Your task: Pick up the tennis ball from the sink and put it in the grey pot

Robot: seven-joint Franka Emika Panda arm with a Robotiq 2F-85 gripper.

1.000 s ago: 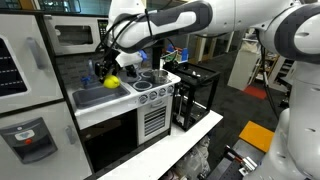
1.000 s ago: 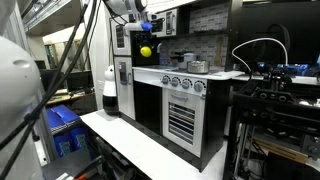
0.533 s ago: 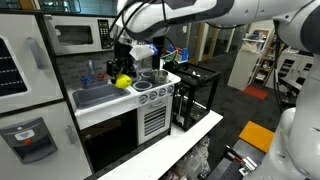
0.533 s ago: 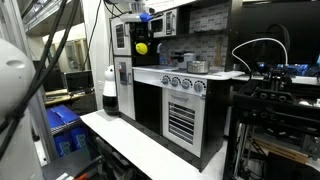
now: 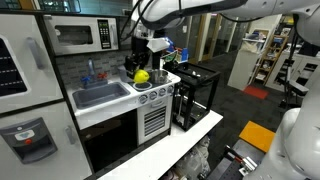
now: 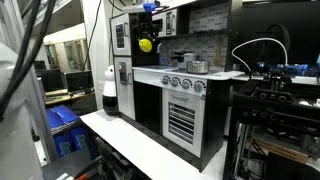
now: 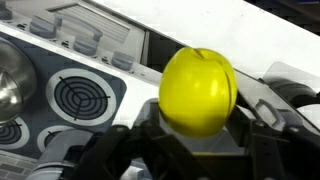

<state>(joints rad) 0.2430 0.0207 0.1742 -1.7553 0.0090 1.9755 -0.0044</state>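
My gripper [image 5: 138, 64] is shut on the yellow-green tennis ball [image 5: 141, 75] and holds it in the air above the sink, beside the stove top. In the other exterior view the ball [image 6: 146, 43] hangs under the gripper [image 6: 147, 28]. In the wrist view the ball [image 7: 197, 90] fills the space between the dark fingers [image 7: 196, 150]. The grey pot [image 7: 8, 85] shows as a shiny curved rim at the left edge, beside a round burner [image 7: 83, 97]. In an exterior view the pot [image 5: 157, 76] is just behind the ball.
The toy kitchen has a white counter [image 5: 110, 108], a microwave [image 5: 78, 36] above the sink and an oven door [image 5: 153, 122] below the stove. A black open frame [image 5: 195, 92] stands beside the kitchen. A grey pot sits on the stove.
The gripper has carried the ball above the sink across toward the stove top, and a little higher.
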